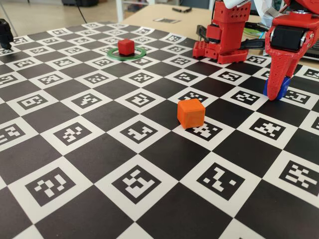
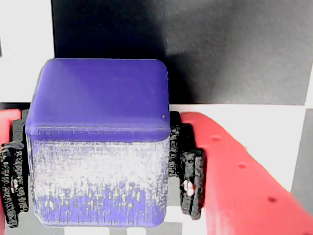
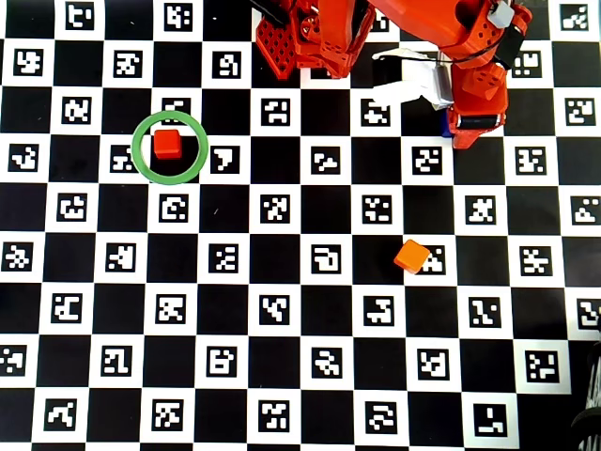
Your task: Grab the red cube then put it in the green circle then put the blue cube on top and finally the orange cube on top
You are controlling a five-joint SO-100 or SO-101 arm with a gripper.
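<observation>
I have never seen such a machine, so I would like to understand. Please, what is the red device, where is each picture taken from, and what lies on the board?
The red device is a small robot arm; its gripper is a two-finger claw. One picture is from a camera beside the table, one from the arm's wrist, one from above. On the black-and-white patterned board a small matte red cube sits inside a thin green plastic ring. A bright orange cube lies alone. The wrist view shows a deep-blue cube between the gripper's black pads, apparently gripped.
</observation>
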